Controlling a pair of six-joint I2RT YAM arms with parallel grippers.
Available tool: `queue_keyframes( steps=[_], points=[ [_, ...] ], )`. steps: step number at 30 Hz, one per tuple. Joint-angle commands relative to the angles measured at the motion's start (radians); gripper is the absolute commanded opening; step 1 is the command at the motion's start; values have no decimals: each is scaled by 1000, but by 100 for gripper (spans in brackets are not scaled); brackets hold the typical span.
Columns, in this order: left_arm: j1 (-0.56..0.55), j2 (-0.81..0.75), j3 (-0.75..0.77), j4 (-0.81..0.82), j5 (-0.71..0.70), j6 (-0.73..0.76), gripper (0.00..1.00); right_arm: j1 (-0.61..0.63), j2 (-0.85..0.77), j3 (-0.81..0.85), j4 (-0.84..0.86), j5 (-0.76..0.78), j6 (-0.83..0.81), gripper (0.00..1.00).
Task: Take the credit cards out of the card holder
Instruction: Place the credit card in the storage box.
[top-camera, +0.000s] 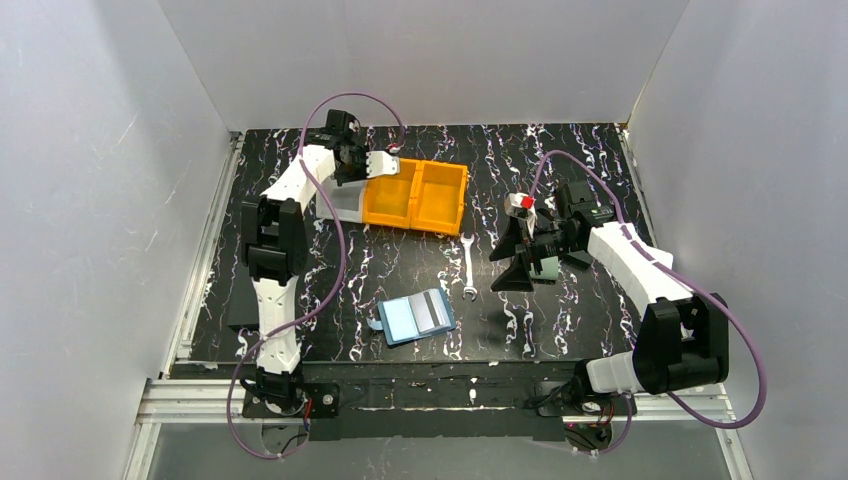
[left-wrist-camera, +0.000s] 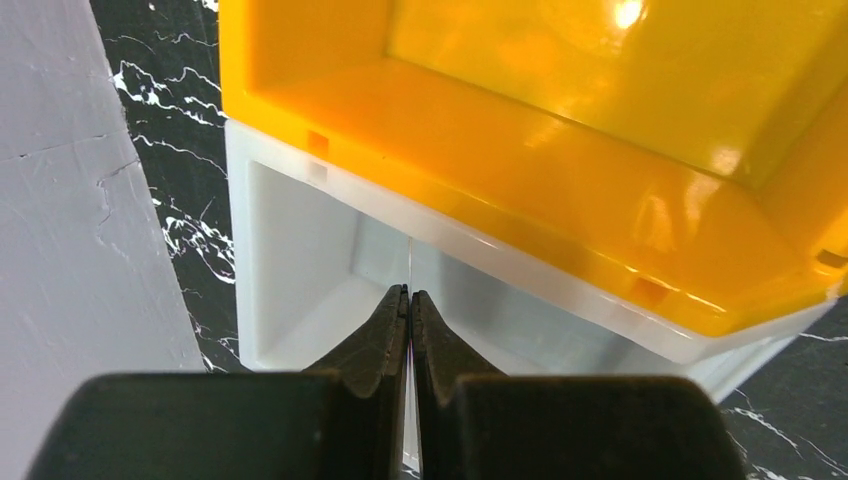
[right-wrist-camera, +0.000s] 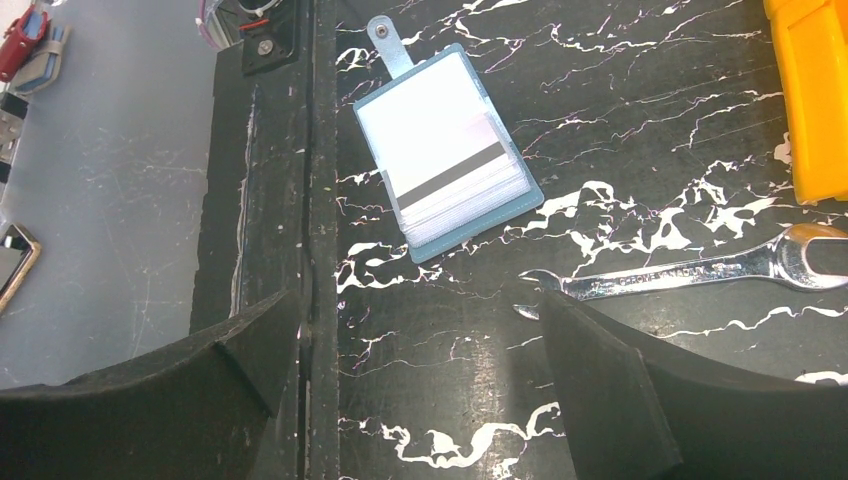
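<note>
Card holder (top-camera: 402, 320), blue and folded open, lies flat near the front edge of a black, white-veined table (top-camera: 560, 160), between the two arm bases. A stack of pale credit cards (right-wrist-camera: 465, 190), the top one showing a grey stripe, sits in its right half, so the removal step looks barely begun or only part done.

The right gripper (top-camera: 527, 268) hangs over the table to the right of the holder with its jaws spread wide and nothing between them. A wrench (top-camera: 468, 268) lies between it and the holder. The left gripper (left-wrist-camera: 408, 295) is well away at the far left, jaws pressed together over a white bin (left-wrist-camera: 300, 250) that adjoins an orange bin (top-camera: 415, 195). A thin pale line at its tips may be a card seen edge-on, but that cannot be told.

The next move probably calls for the right arm to come down on the stack, catch one card's edge and slide it free. With nothing pinning it, the holder may slide.

Plain white panels (top-camera: 100, 200) wall the table on three sides.
</note>
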Motion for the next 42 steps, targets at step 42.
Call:
queue_keyframes(
  steps=[42],
  points=[
    [16, 64, 48, 204, -19, -74, 28, -21, 24, 9, -52, -57, -44, 98]
  ],
)
